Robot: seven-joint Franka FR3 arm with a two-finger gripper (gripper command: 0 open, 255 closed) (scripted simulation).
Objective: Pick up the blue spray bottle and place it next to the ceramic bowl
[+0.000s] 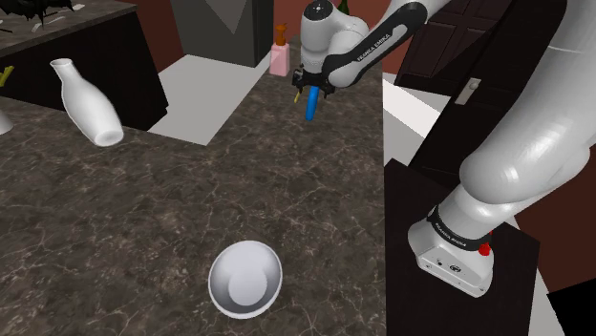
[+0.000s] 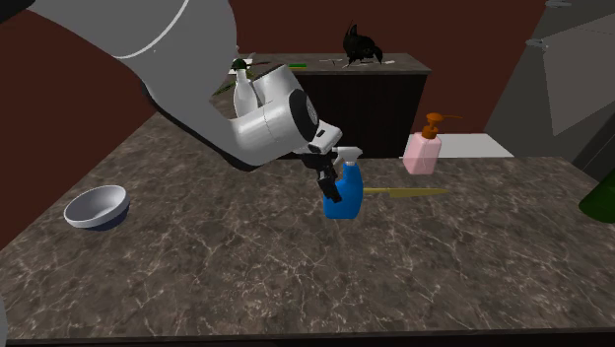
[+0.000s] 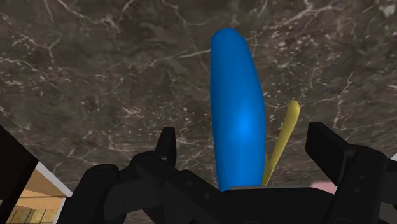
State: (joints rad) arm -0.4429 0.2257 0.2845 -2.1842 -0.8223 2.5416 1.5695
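**Pincer wide, bottle dead ahead, no grip yet**
Upper centre of the shoulder view: the gripper (image 3: 247, 137) hangs with fingers (image 3: 167, 143) spread wide and the blue spray bottle (image 3: 236, 95) straight ahead between them. There are gaps on both sides, and its long axis runs along the approach line. The white bowl (image 1: 245, 279) sits low centre, well apart. Closing comes first, I'd say.

Bench: a dark, pale-veined stone top (image 1: 143, 220) is seen.
Bowl: a white bowl (image 1: 245, 279) is set upright on the shoulder view's near part.
Bottle: a white narrow-necked bottle (image 1: 88, 103) is stood at that view's far left.
Dispenser: a pink pump dispenser (image 2: 424, 153) is placed at the far edge.
Strip: a thin yellow strip (image 2: 409, 192) is laid flat near the dispenser.
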